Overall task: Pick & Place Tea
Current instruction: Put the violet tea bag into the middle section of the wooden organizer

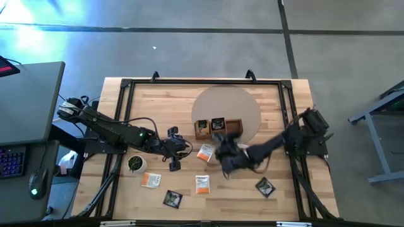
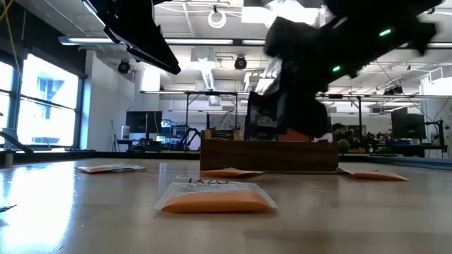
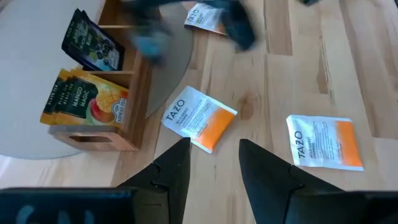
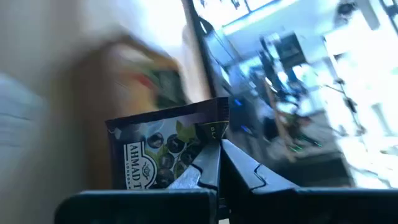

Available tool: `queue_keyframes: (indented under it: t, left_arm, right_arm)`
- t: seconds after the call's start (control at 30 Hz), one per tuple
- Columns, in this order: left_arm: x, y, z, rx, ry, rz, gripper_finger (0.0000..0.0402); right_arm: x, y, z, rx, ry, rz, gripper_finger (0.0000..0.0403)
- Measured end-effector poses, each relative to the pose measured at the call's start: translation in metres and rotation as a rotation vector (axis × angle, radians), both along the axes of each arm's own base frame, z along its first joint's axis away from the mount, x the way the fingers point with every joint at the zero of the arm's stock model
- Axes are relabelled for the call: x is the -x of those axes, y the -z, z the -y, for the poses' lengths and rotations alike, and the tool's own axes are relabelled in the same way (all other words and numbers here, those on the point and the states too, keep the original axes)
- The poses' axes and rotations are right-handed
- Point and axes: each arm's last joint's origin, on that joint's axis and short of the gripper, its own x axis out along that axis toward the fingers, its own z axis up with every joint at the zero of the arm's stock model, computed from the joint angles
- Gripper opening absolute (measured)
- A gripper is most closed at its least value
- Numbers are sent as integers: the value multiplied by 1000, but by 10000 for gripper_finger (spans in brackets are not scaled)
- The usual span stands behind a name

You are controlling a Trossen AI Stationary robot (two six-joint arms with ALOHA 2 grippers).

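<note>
My right gripper (image 1: 221, 146) is shut on a black tea packet (image 4: 165, 152), held in the air just near of the long wooden tray (image 1: 218, 128). In the low view this packet (image 2: 265, 116) shows above the tray (image 2: 268, 156). My left gripper (image 3: 214, 155) is open and hovers over a white-and-orange packet (image 3: 199, 118) lying flat on the table beside the tray's end (image 3: 93, 134). The tray holds yellow-orange packets (image 3: 84, 102) and a black one (image 3: 90, 43) standing in its compartments. More packets lie flat on the table (image 1: 150, 180), (image 1: 202, 184), (image 1: 172, 198), (image 1: 265, 186). My right gripper pinches the black packet between its two fingertips (image 4: 211, 158), near one side edge (image 4: 205, 134) of the packet. The packet is lifted clear of the table and stands out beyond the fingertips, its printed face toward the wrist camera.
A small round plant pot (image 1: 136, 164) stands near the left arm. A grey round mat (image 1: 237, 104) lies under the tray's far side. Another white-and-orange packet (image 3: 324, 142) lies near my left gripper. A black frame (image 1: 126, 85) borders the table.
</note>
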Motion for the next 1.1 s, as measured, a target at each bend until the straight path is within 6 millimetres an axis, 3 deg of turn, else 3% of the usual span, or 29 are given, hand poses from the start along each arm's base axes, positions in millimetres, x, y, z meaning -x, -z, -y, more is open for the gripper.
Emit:
queue_keyframes:
  t: [0.17,0.33,0.47,0.73,1.1]
  left_arm:
    - [1,1,0,-18,16,-10,135]
    - [2,3,0,-23,20,-39,135]
    - [3,4,-1,-21,15,-51,135]
    - [3,4,-1,-20,14,-52,135]
    - [3,4,-1,-19,14,-53,135]
  right_arm:
    - [-11,1,44,-8,85,-53,1]
    - [-15,2,68,-26,109,-101,1]
    - [-15,4,71,-24,71,-167,1]
    - [-19,8,69,-204,-138,-213,17]
    - [-20,7,73,-213,-86,-162,113]
